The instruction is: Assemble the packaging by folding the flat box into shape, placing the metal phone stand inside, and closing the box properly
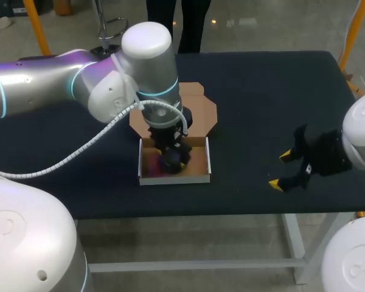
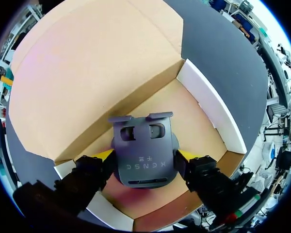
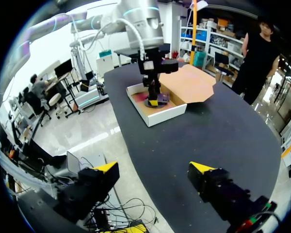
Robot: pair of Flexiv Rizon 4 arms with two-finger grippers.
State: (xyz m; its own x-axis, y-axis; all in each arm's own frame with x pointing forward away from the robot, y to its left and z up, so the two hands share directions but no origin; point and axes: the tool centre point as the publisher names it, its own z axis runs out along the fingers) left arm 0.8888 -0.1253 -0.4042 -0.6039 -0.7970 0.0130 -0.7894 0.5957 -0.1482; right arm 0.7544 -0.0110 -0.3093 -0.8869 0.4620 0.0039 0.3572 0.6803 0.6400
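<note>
The shallow cardboard box (image 1: 173,180), white outside and brown inside, stands folded on the black table with its lid flap (image 1: 201,112) lying open behind it. My left gripper (image 1: 172,157) reaches down into it. In the left wrist view the dark metal phone stand (image 2: 144,160) rests on the box floor (image 2: 194,121) between the fingers of my left gripper (image 2: 144,154), whose yellow tips sit just off its two sides, open. The lid flap (image 2: 87,63) spreads ahead. My right gripper (image 1: 280,170) hovers open and empty to the right, well clear of the box (image 3: 160,116).
The black table (image 1: 261,91) stretches bare to the right and back of the box. Its front edge (image 1: 231,210) runs just below the box and under my right gripper (image 3: 153,167).
</note>
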